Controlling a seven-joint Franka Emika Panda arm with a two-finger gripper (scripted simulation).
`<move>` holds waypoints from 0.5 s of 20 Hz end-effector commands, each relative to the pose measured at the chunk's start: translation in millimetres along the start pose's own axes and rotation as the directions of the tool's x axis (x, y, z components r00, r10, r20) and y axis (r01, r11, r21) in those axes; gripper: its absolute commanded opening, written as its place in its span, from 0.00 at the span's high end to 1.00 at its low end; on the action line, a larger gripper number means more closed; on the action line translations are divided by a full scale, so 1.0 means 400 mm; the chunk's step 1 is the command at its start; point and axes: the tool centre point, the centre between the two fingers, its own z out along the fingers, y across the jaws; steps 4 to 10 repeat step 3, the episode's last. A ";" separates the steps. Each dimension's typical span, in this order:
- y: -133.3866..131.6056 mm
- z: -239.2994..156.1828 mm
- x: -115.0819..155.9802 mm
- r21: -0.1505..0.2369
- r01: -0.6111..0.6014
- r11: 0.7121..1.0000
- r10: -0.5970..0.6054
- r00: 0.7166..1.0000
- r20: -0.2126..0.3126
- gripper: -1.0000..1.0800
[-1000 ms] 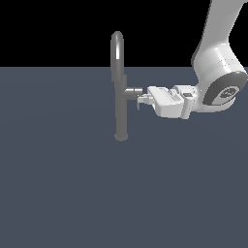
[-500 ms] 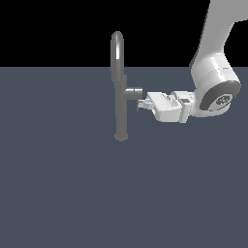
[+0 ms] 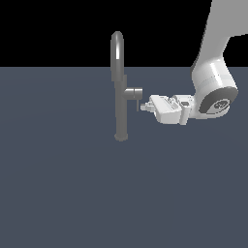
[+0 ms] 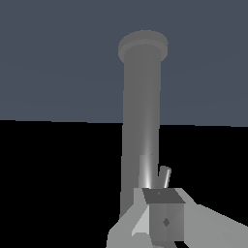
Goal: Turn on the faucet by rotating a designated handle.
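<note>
Your gripper [image 3: 142, 106] sits level beside the handle [image 3: 133, 92], a stub on the upright faucet [image 3: 119, 87]. Jaw state cannot be told. Contact stage: push the handle around its axis.

Flat dim render, soft shading, no cast shadows, slightly blurry

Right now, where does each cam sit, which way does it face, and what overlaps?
Exterior view: off-arm, side-on to the faucet; arm and gripper enter from the exterior view's right, below the handle.
Wrist view: on the wrist, looking along the fingers at the faucet's column.
Shared: faucet, gripper, grey floor.
</note>
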 end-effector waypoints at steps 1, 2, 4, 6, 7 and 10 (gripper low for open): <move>-0.024 0.045 0.030 -0.009 -0.010 1.000 0.010 1.000 0.006 1.00; -0.029 0.048 0.034 -0.010 -0.012 1.000 0.012 1.000 0.006 1.00; -0.029 0.048 0.034 -0.010 -0.012 1.000 0.012 1.000 0.006 1.00; -0.029 0.048 0.034 -0.010 -0.012 1.000 0.012 1.000 0.006 1.00; -0.029 0.048 0.034 -0.010 -0.012 1.000 0.012 1.000 0.006 1.00; -0.029 0.048 0.034 -0.010 -0.012 1.000 0.012 1.000 0.006 1.00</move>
